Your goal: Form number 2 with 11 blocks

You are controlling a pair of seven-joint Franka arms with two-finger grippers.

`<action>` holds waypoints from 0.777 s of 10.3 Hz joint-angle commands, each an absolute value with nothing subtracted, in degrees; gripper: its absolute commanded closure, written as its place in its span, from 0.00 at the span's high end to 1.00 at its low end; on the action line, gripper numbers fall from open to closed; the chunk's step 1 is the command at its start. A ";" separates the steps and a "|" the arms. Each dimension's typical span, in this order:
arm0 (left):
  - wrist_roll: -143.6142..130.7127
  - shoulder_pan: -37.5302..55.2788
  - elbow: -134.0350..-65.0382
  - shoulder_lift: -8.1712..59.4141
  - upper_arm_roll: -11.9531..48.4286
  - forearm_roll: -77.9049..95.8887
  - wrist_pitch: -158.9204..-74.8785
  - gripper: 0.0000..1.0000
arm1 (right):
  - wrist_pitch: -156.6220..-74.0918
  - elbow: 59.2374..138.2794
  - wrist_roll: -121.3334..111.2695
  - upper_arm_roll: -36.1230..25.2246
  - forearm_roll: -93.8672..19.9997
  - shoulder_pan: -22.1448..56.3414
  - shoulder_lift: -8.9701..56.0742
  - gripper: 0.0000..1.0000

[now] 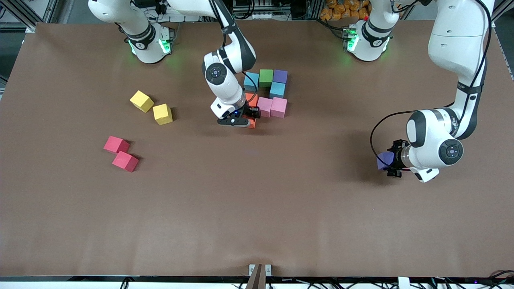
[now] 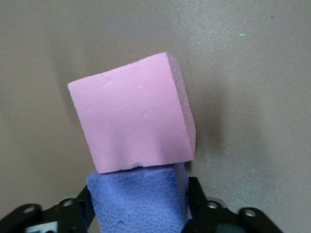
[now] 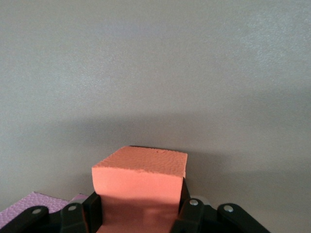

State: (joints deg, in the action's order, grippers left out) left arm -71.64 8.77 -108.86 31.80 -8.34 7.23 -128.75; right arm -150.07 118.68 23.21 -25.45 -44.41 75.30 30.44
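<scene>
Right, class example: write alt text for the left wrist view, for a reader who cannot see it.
A purple block sits between the fingers of the left gripper, seen from just above. A pink block lies tilted against it, filling the middle of the view. The brown table lies around them.

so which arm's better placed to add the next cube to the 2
Right. The right gripper is shut on a matte orange cube, down at the partly built figure. The left gripper is closing on a purple cube toward the left arm's end.
</scene>
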 commanded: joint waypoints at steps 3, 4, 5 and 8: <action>-69.43 9.23 -108.28 32.08 -8.26 8.09 -129.29 0.37 | -151.70 121.38 23.21 -25.75 -43.33 76.29 28.92 0.06; -69.78 9.23 -108.19 31.73 -7.65 8.17 -129.20 0.37 | -151.79 121.46 23.20 -25.75 -43.33 76.29 28.92 0.06; -69.96 9.23 -107.41 31.73 -7.39 8.17 -129.11 0.37 | -152.40 121.55 23.20 -25.66 -43.33 76.38 28.92 0.06; -70.14 9.23 -105.83 31.29 -6.25 8.87 -128.06 0.40 | -152.40 121.91 23.73 -25.66 -43.42 76.29 28.92 0.30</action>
